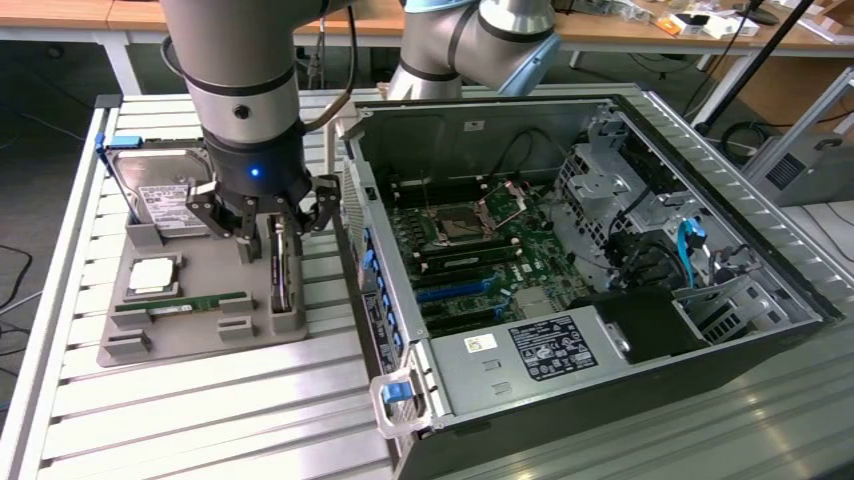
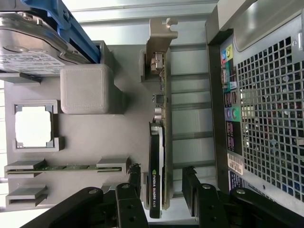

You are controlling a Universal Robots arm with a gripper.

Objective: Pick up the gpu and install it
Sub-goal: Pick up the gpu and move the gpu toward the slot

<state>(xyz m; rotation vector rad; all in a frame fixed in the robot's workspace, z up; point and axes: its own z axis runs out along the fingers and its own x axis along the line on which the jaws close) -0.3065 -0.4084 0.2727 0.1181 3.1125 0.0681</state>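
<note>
Black, two-fingered, the arm's gripper [image 2: 161, 176] hangs with its fingers apart, one on either side of the gpu [image 2: 158, 142], a thin dark green-black circuit card with a silver metal end bracket. The fingers hold nothing and, as far as I can tell, do not touch it. The card stands on its long edge in a slot of a grey moulded plastic holder tray [image 1: 200, 340], just beside the open dark computer case [image 1: 441, 140]. The main risk, as I judge it, is an off-centre closing: if one finger meets the card before the other, it could tip the card in its slot or jam it there. A grip on the thin board could also let the card swing or slip once lifted. The case wall is near the outer finger, so little room is left on that side, and a sideways drift might knock it. The tray also carries a silver hard drive with a white label [image 1: 163, 200], a square silver processor chip [image 1: 151, 275] and a narrow green RAM stick [image 1: 180, 300], all apart from the fingers and unlikely to be disturbed. Everything rests on a pale slatted metal table [image 1: 200, 420], whose grooves might let the tray shift if pushed. Behind it stand wooden-topped benches [image 1: 54, 10] on a dark floor.
</note>
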